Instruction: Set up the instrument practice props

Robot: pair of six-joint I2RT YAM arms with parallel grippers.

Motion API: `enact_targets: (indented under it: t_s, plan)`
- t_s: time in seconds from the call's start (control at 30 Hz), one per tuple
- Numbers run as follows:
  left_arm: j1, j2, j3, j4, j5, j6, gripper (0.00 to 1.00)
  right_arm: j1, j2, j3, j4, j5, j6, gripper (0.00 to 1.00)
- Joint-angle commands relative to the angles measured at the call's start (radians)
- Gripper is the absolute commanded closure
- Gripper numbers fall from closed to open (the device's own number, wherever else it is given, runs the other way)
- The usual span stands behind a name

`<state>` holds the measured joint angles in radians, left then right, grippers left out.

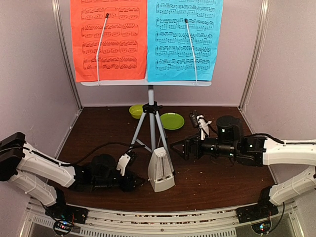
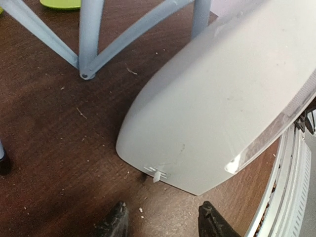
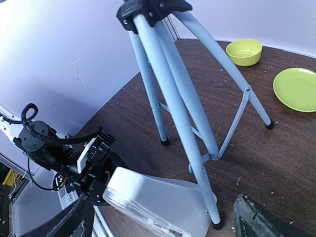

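Top view: red music sheet [image 1: 108, 37] and blue music sheet [image 1: 185, 37] on pale grey stand desk [image 1: 113, 83]; staves only, wording too small to read. Small whitish pyramid metronome [image 1: 161, 170] stands beside grey folding tripod [image 1: 150, 123]'s near foot. Wrist views show you the gaps: left gripper [image 2: 163, 227] parted, empty; right gripper [image 3: 165, 219] wide, empty.

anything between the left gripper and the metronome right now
Nothing visible. In the left wrist view the left gripper is open, and only bare table lies between its fingertips and the metronome just ahead. The tripod stands farther off, outside that gap.
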<state>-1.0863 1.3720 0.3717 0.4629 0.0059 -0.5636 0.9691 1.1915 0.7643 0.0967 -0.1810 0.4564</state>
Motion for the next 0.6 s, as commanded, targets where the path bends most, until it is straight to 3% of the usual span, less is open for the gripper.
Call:
enact_targets:
  t_s: [0.0,0.4,0.57]
  plan:
    - [0.006,-0.056,-0.034,0.097,-0.050,-0.022,0.47,0.083,0.034,0.056,-0.047,0.170,0.080,0.00]
    - [0.006,-0.148,-0.073,0.060,-0.129,0.001,0.42,0.236,0.243,0.253,-0.213,0.407,0.211,0.00]
    - [0.006,-0.168,-0.065,0.013,-0.135,0.032,0.39,0.257,0.313,0.300,-0.255,0.478,0.250,0.06]
